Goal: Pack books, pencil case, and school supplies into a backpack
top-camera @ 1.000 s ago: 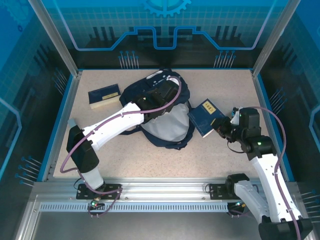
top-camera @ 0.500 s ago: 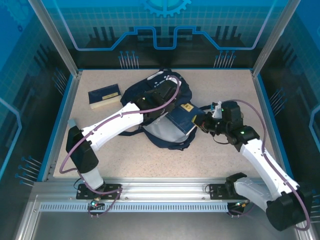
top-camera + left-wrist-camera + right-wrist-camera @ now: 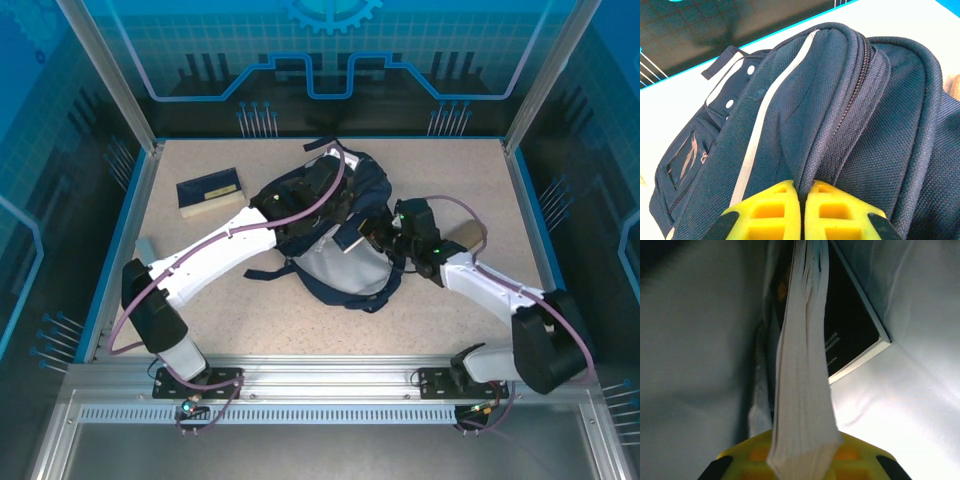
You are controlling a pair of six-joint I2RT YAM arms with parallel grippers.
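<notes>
Right wrist, right end effector (image 3: 802, 456) pinching book (image 3: 802, 380) (second book (image 3: 852, 335) beyond), left end effector (image 3: 802, 201) pinching backpack (image 3: 855, 125).

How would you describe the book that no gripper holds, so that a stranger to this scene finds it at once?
Start from the big navy backpack in the middle of the table. To its left, near the far left corner, a small navy book lies flat on the speckled surface. Unlike the book in the right gripper at the backpack's opening, nothing touches it.
</notes>
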